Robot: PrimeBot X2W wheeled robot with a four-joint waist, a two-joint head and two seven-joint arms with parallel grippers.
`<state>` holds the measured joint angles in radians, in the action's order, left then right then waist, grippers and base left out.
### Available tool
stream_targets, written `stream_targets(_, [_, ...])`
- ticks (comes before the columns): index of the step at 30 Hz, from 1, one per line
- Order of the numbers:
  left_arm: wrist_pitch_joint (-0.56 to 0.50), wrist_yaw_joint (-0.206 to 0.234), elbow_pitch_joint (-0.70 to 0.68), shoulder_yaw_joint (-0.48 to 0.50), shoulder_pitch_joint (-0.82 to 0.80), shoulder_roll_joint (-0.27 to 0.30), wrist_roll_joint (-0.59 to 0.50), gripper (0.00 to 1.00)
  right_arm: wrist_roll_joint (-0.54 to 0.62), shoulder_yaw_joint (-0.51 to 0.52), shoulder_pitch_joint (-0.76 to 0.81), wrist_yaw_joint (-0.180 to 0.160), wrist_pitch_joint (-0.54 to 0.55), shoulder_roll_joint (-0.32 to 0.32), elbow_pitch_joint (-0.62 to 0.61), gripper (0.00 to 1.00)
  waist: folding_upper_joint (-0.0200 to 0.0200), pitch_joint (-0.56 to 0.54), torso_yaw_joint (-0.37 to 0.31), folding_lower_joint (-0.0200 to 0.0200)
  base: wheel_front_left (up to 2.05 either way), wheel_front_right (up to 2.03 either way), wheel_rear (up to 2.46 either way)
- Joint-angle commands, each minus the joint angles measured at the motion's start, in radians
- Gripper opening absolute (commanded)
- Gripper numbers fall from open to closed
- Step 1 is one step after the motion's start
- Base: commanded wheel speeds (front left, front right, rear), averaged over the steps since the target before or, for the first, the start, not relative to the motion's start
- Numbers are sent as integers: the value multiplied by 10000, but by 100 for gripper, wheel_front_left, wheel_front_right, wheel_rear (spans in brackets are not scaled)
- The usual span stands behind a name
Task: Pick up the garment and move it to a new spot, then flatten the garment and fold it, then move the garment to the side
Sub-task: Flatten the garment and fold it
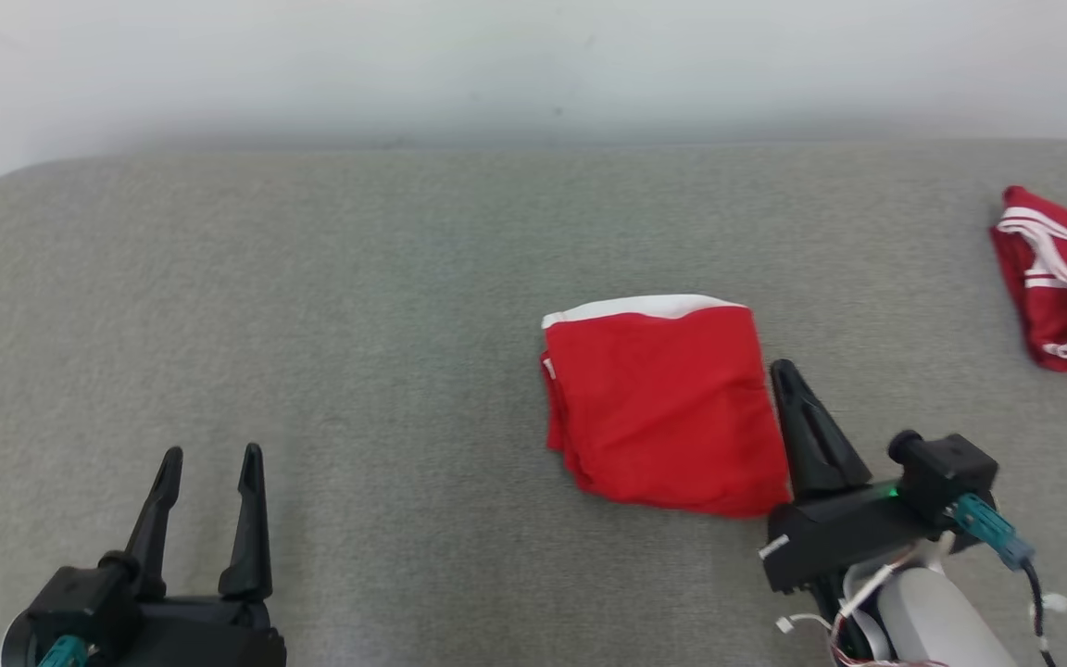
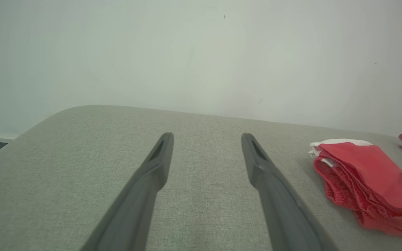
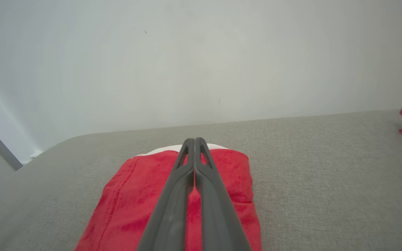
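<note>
Folded red garment (image 1: 659,408): flat on grey desk (image 1: 311,324), just left of right claw (image 1: 784,372), fingers pressed together, empty, along its right edge; left claw (image 1: 212,452), spread wide, well apart leftward; right arm judged nearer

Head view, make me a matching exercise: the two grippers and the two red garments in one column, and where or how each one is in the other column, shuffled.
Things:
1. left gripper
2. right gripper
3. folded garment
4. striped garment

Places or states:
A. at the far right edge of the view
B. fingers apart, over bare grey surface
C. mid-surface, white band along its far edge
D. fingers together, at the folded garment's right edge

Pairs: 1-B, 2-D, 3-C, 4-A
</note>
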<state>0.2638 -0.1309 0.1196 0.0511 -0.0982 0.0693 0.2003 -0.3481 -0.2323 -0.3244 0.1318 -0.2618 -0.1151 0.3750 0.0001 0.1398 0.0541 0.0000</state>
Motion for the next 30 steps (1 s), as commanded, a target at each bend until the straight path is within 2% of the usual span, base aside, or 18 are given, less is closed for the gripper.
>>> stream_targets(1, [2, 7, -12, 45, 207, 110, -77, 100, 136, 150, 310, -27, -38, -118, -223, 0, -1, -436, -638, 0, 0, 0, 0])
stream_targets(7, [2, 7, -47, 47, 529, 171, -129, 100, 273, 638, 1297, -27, -25, -430, -921, 0, -1, -804, -1102, 0, 0, 0, 0])
stream_targets(8, [2, 7, -46, 27, 562, 163, -119, 100, 263, 704, 1487, -27, -24, -456, -1002, 9, -1, -867, -1130, 0, 0, 0, 0])
stream_targets(9, [2, 7, -47, 19, 622, 160, -123, 100, 271, 789, 1661, -27, -25, -473, -1097, 44, -1, -939, -1159, 0, 0, 0, 0])
stream_targets(10, [2, 7, -52, 21, 692, 158, -132, 100, 331, 891, 1806, -27, -25, -478, -1225, 100, -1, -994, -1186, 0, 0, 0, 0])
stream_targets(19, [2, 9, -114, -152, 1124, 237, -83, 100, 614, 1273, 2862, -27, -24, -268, -1770, 100, -1, -1423, -1091, 0, 0, 0, 0])
stream_targets(30, [2, 7, -152, 68, 1433, 285, -138, 100, 937, 1276, 3037, -27, -24, -405, -1631, 100, -1, -1509, -797, 0, 0, 0, 0])
